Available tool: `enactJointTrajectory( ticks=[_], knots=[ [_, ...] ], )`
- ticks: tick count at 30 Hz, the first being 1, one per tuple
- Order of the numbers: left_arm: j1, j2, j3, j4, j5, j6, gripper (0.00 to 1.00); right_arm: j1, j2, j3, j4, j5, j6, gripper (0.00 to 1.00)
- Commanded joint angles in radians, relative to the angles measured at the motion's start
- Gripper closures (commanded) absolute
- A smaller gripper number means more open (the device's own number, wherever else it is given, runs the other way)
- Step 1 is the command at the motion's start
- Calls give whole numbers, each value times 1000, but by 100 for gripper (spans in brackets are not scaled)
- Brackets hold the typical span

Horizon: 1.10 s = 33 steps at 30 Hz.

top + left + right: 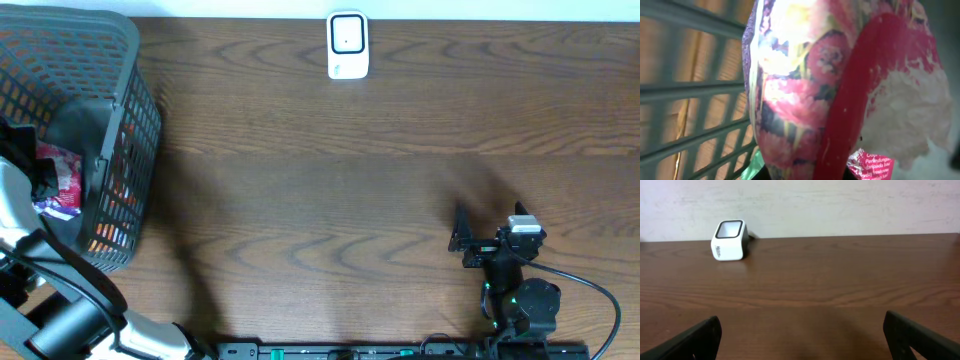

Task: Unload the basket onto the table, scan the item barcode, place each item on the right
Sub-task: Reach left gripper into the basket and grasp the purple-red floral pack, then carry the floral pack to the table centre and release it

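**Left gripper** [45, 172]: lowered inside the basket [135, 110]. The jaws are pressed together and, as far as the views show, pinch the film of the floral packet [62, 166]. The fingertips are hidden behind the packet.

**Right gripper** [458, 232]: well apart from the basket, toward the opposite near corner of the table [350, 180]. The jaws are spread wide. Both black fingers [695, 340] show at the lower corners of the right wrist view, with bare wood between them. It holds nothing and touches nothing.

**Floral packet** [805, 100]: inside the basket, against its left side. In the left wrist view its long axis runs top to bottom of the frame, tilted slightly. No barcode can be made out.

**Materials and shapes:**
- Packet: glossy, crinkled film with a pink floral print, a red curved band and a white patch.
- Basket [690, 90]: grey plastic lattice with slotted walls; more packets show through the slats.
- Scanner [348, 45]: a small white rounded block with a dark-rimmed window, well to the right of the basket at the table's far edge.
- Table: dark wood grain.
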Motion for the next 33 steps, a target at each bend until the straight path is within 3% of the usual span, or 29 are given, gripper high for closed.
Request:
enactJointTrajectory(
  ticks=[1,2,7,11,16,29,33],
  knots=[
    [-1,-127,25,47,39,-186,93,-17,-6,-2,-3,9,0,1],
    [-1,-202,29,93,133,-273,93,-17,-6,-2,-3,9,0,1],
    [-1,-380,29,246,424,-426,93,-18,-6,-2,-3,9,0,1],
    [-14,-492,29,382,555,-577,93,-18,-6,-2,-3,9,0,1],
    [-115,-584,29,492,579,-698,92,-18,-6,-2,-3,9,0,1],
    [-653,-611,27,515,562,-705,93,-18,-6,-2,-4,9,0,1],
    [-833,-479,27,441,514,-918,93,-18,-6,-2,-4,9,0,1]
  ],
)
